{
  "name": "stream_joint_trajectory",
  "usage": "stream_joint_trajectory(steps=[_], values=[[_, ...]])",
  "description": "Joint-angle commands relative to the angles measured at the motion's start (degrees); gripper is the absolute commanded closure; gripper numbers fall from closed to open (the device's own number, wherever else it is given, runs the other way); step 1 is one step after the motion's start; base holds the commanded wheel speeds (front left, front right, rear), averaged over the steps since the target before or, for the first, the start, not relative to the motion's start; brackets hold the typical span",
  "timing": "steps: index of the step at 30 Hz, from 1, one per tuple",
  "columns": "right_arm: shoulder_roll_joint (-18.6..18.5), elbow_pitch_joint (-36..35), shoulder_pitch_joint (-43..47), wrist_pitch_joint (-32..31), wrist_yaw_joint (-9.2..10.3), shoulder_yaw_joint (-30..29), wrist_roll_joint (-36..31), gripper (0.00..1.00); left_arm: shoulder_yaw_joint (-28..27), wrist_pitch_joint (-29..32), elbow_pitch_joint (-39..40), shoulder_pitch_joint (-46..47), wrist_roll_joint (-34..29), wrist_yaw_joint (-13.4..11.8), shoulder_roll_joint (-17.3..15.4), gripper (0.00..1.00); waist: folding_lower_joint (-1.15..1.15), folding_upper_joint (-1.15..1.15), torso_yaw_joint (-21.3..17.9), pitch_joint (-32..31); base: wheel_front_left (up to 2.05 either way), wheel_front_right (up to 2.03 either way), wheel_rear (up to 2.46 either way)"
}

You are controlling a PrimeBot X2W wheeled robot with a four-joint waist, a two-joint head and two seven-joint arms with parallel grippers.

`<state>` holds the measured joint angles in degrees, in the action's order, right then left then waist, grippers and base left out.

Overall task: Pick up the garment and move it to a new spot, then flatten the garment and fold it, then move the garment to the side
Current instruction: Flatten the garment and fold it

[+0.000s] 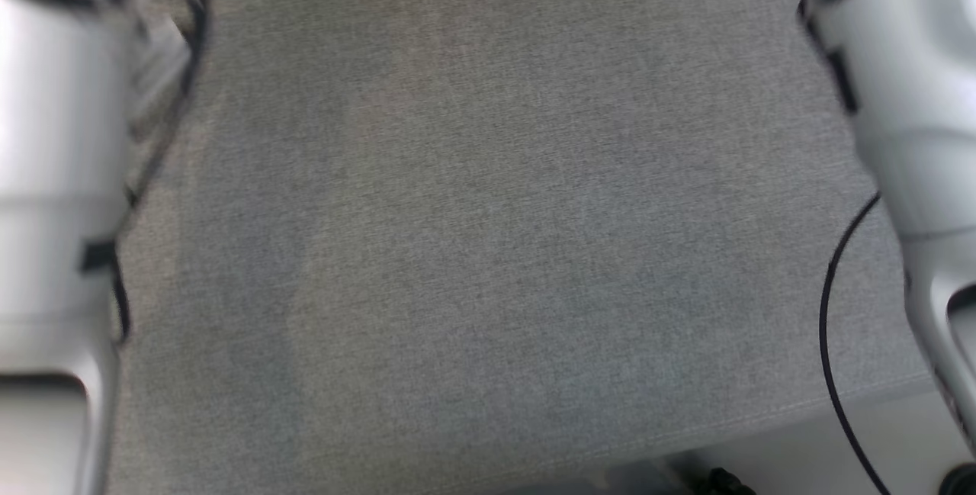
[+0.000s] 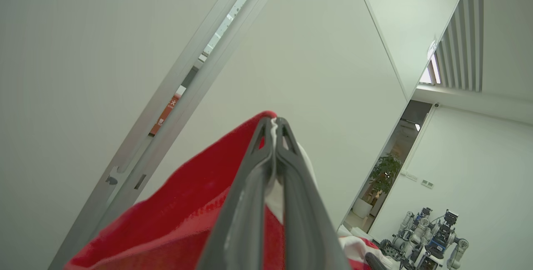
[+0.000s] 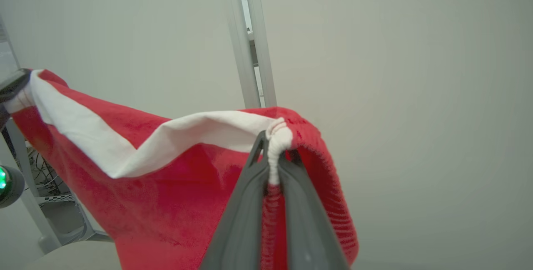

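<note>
**Left gripper.** The left gripper (image 2: pixel 275 126) has its two dark fingers (image 2: pixel 250 203) pressed together along their whole length. A thin edge of the red-and-white garment (image 3: pixel 166 170) is pinched between the tips. Red cloth hangs off to the left of the fingers in the left wrist view, and a white part shows just to their right.

**Right gripper.** The right gripper (image 3: pixel 277 145) is likewise clamped, with only a narrow slit between the fingers. A bunched white hem fills that slit and bulges out above the tips. Red cloth drapes over the right side of the fingers.

**Garment position.** The garment is held up in the air between both grippers, in front of a pale wall (image 3: pixel 416 95) and a metal frame post (image 3: pixel 250 53). In the right wrist view its top edge, with a white band, runs from the right gripper across to the far left edge. There it meets a dark tip (image 3: pixel 12 85), probably a finger of the left gripper; the view is too cropped to confirm this.

**Head view.** The left forearm (image 1: pixel 53 175) and right forearm (image 1: pixel 907 98), both blurred, flank a grey woven surface (image 1: pixel 488 251).
</note>
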<state>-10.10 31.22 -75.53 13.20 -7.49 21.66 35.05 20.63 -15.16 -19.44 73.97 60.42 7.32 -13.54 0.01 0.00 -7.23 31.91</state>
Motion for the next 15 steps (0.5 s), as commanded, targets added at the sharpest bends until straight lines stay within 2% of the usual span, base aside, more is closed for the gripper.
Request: stream_joint_trajectory(steps=[1, 8, 13, 15], values=[[-1.0, 0.1, 2.7, -0.1, -0.02, 2.1, 1.6, 1.00, 0.5, 0.1, 1.4, -4.2, 0.5, 0.2, -0.2, 1.00, -0.01, 0.00, 1.4, -0.4, 0.00, 0.00, 0.00], [-6.1, -4.0, 17.2, -2.2, -0.02, 11.8, 11.3, 1.00, 0.8, 0.1, 11.6, -28.9, 5.4, 0.2, -1.7, 1.00, -0.01, 0.00, 2.8, -3.7, 0.00, 0.00, 0.00], [-11.4, -8.4, 26.4, -4.8, -0.02, 16.1, 13.8, 1.00, 0.5, 0.1, 19.1, -44.4, 8.2, 0.2, -3.1, 1.00, -0.01, 0.00, 3.6, -7.7, 0.00, 0.00, 0.00], [-12.6, -9.5, 29.5, -4.7, -0.02, 15.9, 14.7, 1.00, -0.5, 0.1, 21.3, -49.6, 8.8, 0.2, -3.0, 1.00, -0.01, 0.00, 4.1, -9.4, 0.00, 0.00, 0.00]])
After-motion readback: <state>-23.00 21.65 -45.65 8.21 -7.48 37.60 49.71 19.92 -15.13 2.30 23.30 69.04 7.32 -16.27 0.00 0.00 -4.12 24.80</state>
